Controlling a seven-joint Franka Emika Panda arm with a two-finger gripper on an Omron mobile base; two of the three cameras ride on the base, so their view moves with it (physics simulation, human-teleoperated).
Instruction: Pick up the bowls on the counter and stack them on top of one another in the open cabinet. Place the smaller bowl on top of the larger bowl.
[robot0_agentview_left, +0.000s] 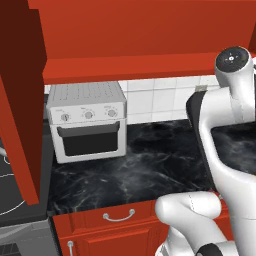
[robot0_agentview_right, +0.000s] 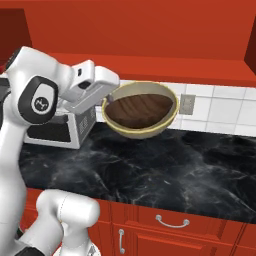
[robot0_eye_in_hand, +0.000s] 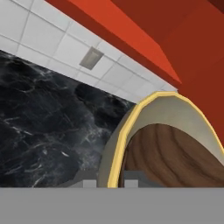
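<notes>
In the right base view my gripper (robot0_agentview_right: 107, 100) is shut on the left rim of the pale yellowish-tan larger bowl (robot0_agentview_right: 145, 131), holding it tilted in the air above the black marble counter (robot0_agentview_right: 165, 165). The dark brown smaller bowl (robot0_agentview_right: 140, 109) lies nested inside it. In the hand view the tan bowl's yellow rim (robot0_eye_in_hand: 127, 131) runs between my fingertips (robot0_eye_in_hand: 131, 179), with the brown bowl (robot0_eye_in_hand: 175, 157) showing inside. The red cabinet's shelf floor (robot0_agentview_right: 165, 65) hangs just above and behind the bowls, and it also appears in the left base view (robot0_agentview_left: 130, 67).
A white toaster oven (robot0_agentview_left: 87, 120) stands on the counter (robot0_agentview_left: 150, 165) at the left, close behind my forearm. The cabinet's dark red door (robot0_agentview_left: 20, 100) hangs open at far left above a stove (robot0_agentview_left: 10, 200). A wall outlet (robot0_agentview_right: 187, 104) sits on the white tiles. Red drawers (robot0_agentview_right: 172, 220) run below.
</notes>
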